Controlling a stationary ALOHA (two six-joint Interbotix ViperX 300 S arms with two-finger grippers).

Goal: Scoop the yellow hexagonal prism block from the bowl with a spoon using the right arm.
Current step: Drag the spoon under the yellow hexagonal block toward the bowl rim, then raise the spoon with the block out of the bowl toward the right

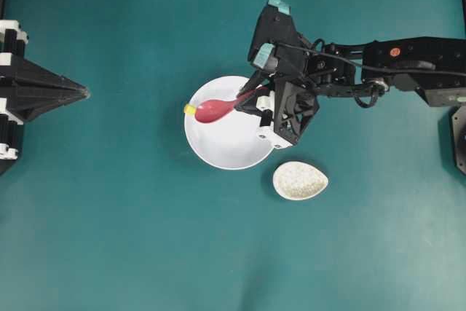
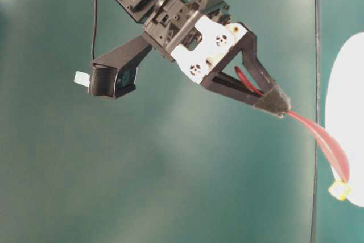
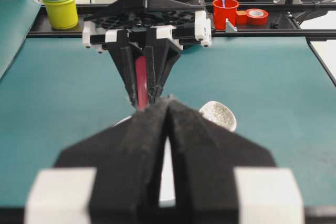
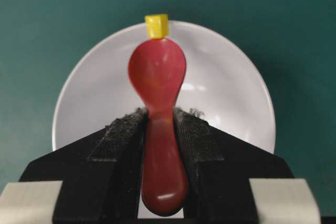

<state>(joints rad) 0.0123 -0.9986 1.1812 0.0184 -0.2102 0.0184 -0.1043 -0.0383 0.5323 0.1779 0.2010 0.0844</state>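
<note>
Red-pink spoon [image 1: 218, 108] clamped by right gripper [image 1: 256, 100], scoop over white bowl [image 1: 231, 149], yellow block [image 1: 190, 109] at bowl's left rim touching the scoop tip; speckled dish [image 1: 300, 180] nearby | left wrist: left gripper [image 3: 167, 109] pads pressed together, holding nothing | right wrist: block [image 4: 156, 25] at scoop tip.

A small speckled beige egg-shaped dish [image 1: 300, 180] sits on the teal tabletop [image 1: 109, 216], with stacked yellow cups [image 3: 59, 8], a red cup [image 3: 224, 13] and red tape [image 3: 256, 16] behind.
</note>
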